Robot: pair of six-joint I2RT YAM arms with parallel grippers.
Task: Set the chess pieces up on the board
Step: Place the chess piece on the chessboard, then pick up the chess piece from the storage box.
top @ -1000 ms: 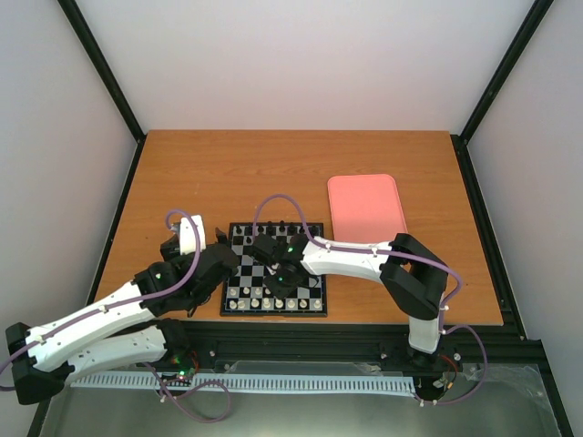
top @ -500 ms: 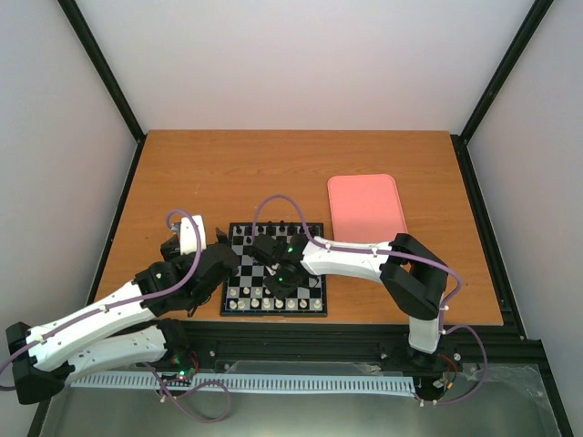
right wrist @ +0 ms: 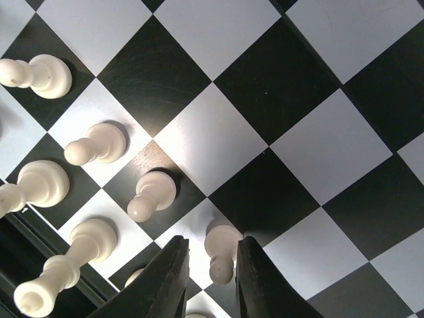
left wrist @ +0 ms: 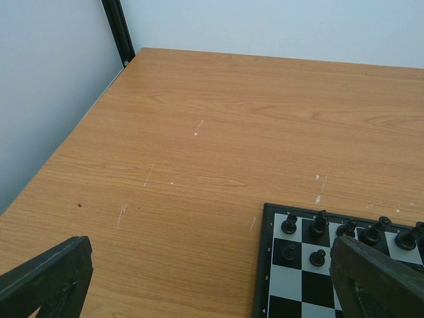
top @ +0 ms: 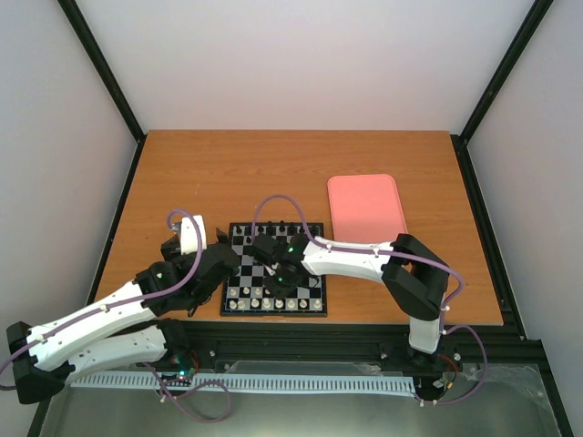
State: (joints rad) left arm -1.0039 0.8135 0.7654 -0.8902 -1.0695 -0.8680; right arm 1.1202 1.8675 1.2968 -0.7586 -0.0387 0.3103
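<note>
Cream pawn (right wrist: 222, 246) at 6 o'clock of my right wrist view, standing on the board (right wrist: 212, 139) between the fingers (right wrist: 171, 281) of my right gripper (right wrist: 212, 244). The fingers are narrowly apart, one on each side of it. A sliver of square shows on the pawn's 9 o'clock side, so I judge it flanked, not clamped. Reads like a set-down onto its square.

More cream chess pieces (right wrist: 152, 193) stand from 7 round to 10 o'clock in that view. They are upright, one per square, in two diagonal lines.

From the top camera, a cream row runs along the board's 6 o'clock edge and black pieces (left wrist: 319, 222) line the 12 o'clock end. My right arm hides the middle squares, so I can't count the pawn row.

My left gripper (left wrist: 209, 265) hangs at 9 o'clock of the board over bare table (left wrist: 218, 119), fingers spread wide, holding nothing. The pink tray (top: 366, 205) lies at 1 o'clock of the board, apart from it.

Progress is well along, I'd judge. The back row looks set and the pawn row is filling. Left to do: lift clear of this pawn without tipping it, then place any pawns not yet on the board. I can't tell how many those are.
</note>
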